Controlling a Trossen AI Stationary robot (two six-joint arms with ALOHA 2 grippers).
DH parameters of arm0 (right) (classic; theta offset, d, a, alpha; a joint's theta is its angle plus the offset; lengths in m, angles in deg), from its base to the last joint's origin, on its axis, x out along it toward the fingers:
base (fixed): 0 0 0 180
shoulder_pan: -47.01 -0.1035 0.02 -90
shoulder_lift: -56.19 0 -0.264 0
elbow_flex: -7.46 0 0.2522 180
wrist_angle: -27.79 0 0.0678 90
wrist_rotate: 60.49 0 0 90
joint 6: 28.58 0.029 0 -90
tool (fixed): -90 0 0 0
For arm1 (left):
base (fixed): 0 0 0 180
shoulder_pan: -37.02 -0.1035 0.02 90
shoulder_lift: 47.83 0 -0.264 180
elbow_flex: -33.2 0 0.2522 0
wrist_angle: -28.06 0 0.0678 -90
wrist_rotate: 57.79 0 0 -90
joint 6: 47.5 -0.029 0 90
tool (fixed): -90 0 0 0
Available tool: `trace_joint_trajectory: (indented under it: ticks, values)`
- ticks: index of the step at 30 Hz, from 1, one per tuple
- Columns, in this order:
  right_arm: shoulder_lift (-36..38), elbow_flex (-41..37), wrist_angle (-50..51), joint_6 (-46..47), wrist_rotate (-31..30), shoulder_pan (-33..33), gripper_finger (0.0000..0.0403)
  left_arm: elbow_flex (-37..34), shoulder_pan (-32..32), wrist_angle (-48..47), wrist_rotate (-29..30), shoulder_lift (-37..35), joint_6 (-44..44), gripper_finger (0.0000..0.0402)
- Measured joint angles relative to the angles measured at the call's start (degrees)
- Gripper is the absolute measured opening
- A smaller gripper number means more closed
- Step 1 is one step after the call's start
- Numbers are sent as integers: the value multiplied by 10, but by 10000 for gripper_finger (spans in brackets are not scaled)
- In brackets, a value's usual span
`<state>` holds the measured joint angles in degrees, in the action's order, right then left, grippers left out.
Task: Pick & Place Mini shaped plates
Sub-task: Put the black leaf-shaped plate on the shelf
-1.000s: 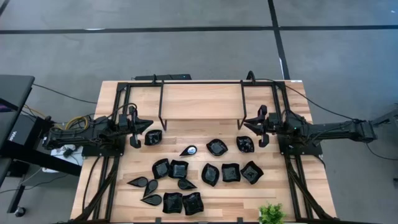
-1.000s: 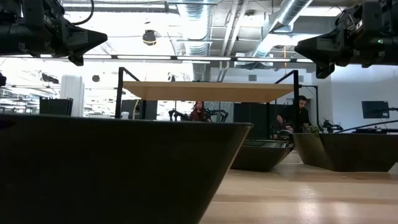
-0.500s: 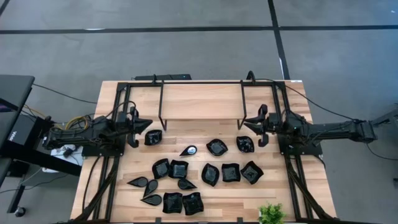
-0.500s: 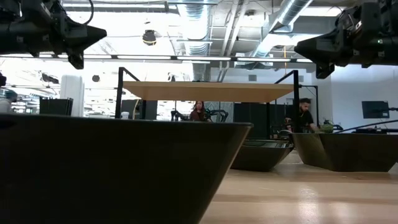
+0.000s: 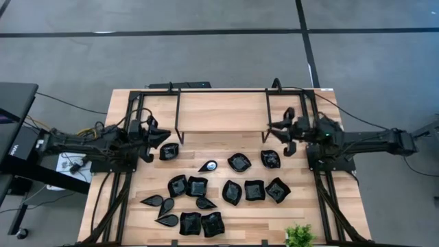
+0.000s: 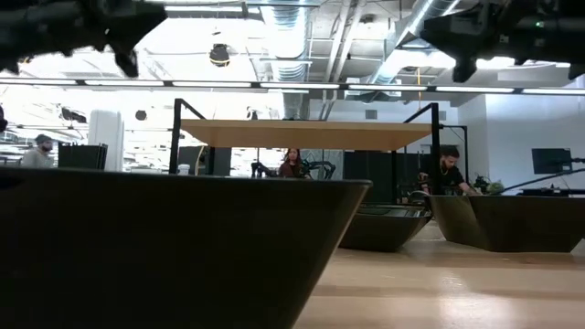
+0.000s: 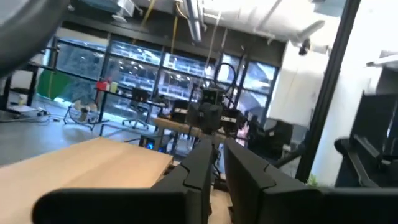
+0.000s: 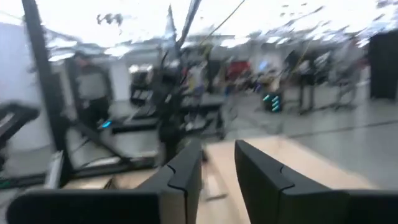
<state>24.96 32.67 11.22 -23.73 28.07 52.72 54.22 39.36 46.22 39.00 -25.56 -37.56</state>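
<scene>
Several small glossy black plates, square, wavy-round and teardrop, lie flat on the wooden table. Most sit in a group at the middle and near side. One plate lies just below my left gripper, another below my right gripper. Both grippers hover above the table, partly open and holding nothing, pointing toward each other. In the low view one plate fills the foreground, and the grippers show at the top, left and right. The wrist views show the room beyond the fingers, left and right.
A raised wooden shelf on a black frame spans the far half of the table between the arms. A small green plant stands at the near edge on the right. People move about in the room behind.
Both grippers have risen above the table. The right gripper has also shifted a little toward the far edge. The plates lie where they were.
</scene>
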Motion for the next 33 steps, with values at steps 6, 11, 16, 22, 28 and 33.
trace_joint_trajectory:
  ticks: [6,11,16,22,28,33]
  values:
    - [-85,26,1,-22,0,-33,127,158,37,-83,0,128,-86,68]
    - [-132,50,1,-19,-1,-65,148,291,41,-362,9,196,-41,84]
    - [-161,54,-1,-18,-1,-92,158,338,42,-521,-25,245,124,88]
    - [-168,54,-58,-35,-1,-89,160,324,46,-615,-59,277,248,88]
    - [-167,54,-92,-37,-1,-90,160,265,47,-620,-34,318,251,88]
    - [-168,54,-90,-38,-1,-89,159,235,47,-616,-34,350,250,88]
